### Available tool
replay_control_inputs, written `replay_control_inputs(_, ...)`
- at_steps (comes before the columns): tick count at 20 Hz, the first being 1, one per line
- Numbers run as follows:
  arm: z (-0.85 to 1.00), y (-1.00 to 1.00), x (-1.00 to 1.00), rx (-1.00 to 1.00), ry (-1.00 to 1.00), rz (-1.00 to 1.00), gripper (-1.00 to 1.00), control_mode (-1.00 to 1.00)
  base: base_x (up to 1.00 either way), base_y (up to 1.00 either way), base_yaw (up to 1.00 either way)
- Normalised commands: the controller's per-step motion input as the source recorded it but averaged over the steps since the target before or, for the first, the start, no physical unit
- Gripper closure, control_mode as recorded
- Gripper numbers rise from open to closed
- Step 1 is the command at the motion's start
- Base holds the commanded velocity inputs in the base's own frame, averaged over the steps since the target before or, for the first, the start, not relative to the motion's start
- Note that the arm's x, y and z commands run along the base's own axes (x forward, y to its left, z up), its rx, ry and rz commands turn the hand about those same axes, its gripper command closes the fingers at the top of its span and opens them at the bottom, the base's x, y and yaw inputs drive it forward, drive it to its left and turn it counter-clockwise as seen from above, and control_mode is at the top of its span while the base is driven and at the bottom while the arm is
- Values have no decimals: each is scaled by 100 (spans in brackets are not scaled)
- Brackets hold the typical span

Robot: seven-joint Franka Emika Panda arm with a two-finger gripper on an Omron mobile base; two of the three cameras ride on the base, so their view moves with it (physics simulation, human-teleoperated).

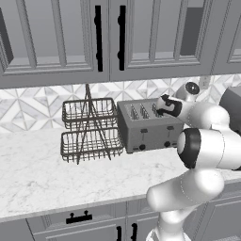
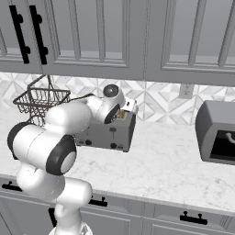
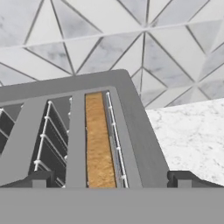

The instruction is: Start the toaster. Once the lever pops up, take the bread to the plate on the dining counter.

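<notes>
My end effector (image 3: 109,178) hung open over the toaster (image 1: 148,124), with nothing in it. The bread (image 3: 98,140) sat down in the slot right between my finger tips (image 3: 186,178). The toaster stood on the tabletop (image 1: 37,169) below me.

Two rear base views sharing the toaster (image 1: 148,124), close hand view down its slots

A two-tier dark wire basket rack (image 1: 88,129) stands on the marble worktop (image 1: 42,174), close to the tiled wall (image 1: 33,106). Grey upper cabinets (image 1: 56,37) with black handles (image 1: 98,37) hang above. At the far right a grey appliance (image 2: 216,132) sits on the worktop, below a wall outlet (image 2: 186,91).
</notes>
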Motion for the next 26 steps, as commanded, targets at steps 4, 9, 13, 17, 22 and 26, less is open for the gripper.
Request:
replay_control_inputs(4, -1, 0, 0, 0, 0, 0, -100, -100, 0, 0, 0)
replay_control_inputs(9, -5, 0, 0, 0, 0, 0, 100, -100, 0, 0, 0)
replay_control_inputs(13, -6, 0, 0, 0, 0, 0, 100, -100, 0, 0, 0)
replay_control_inputs(17, -6, 0, 0, 0, 0, 0, 100, -100, 0, 0, 0)
replay_control_inputs(22, 4, 0, -2, 0, -4, 0, 100, -100, 0, 0, 0)
replay_control_inputs(26, 42, 0, -15, 3, -16, 0, 100, -100, 0, 0, 0)
